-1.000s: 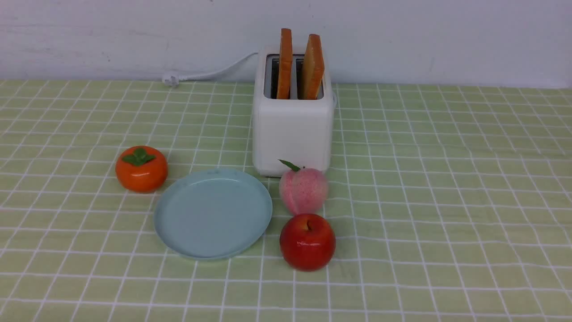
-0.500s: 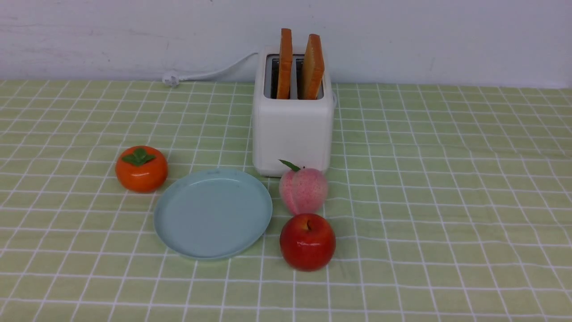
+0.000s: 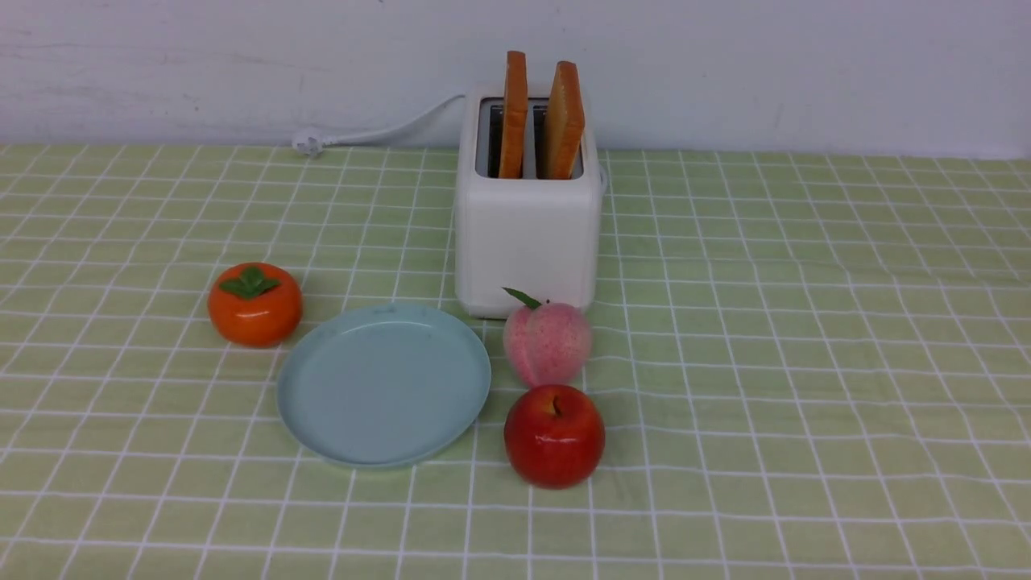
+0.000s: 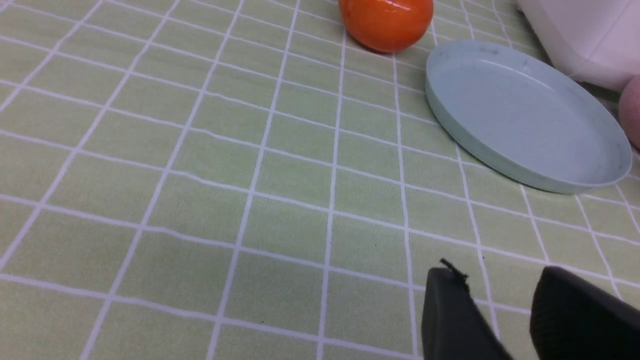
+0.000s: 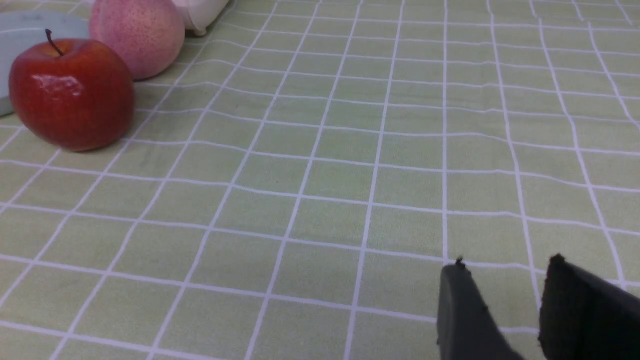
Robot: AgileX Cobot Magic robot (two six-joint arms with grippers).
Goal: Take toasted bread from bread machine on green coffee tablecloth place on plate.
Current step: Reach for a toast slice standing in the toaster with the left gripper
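- Broadly, the tablecloth (image 3: 805,322) covers the whole table and lies flat, so everything on it stands steady; a few soft ripples show towards the right.
- Standing at the back centre, the toaster (image 3: 527,242) has its cord (image 3: 378,133) trailing off to the left along the wall. Its slots face up, which leaves the bread free to be drawn straight upward.
- Just in front of it and a little to the left, the plate (image 3: 385,385) lies bare, near enough for a short carry.
- Both toast slices (image 3: 513,113) stand upright in the slots, their upper halves sticking out. The right one leans slightly. That exposed part is probably where a grip belongs.
- Three fruits crowd the plate: a persimmon (image 3: 255,304) on its left, a peach (image 3: 548,342) and an apple (image 3: 554,435) on its right. They look like obstacles to avoid.
- Low over bare cloth, the left gripper (image 4: 500,280) has its fingers partly apart with nothing between them.
- Likewise the right gripper (image 5: 506,265) is partly apart and empty, well away from the apple. Neither arm shows in the front view, so I judge no pick has begun.
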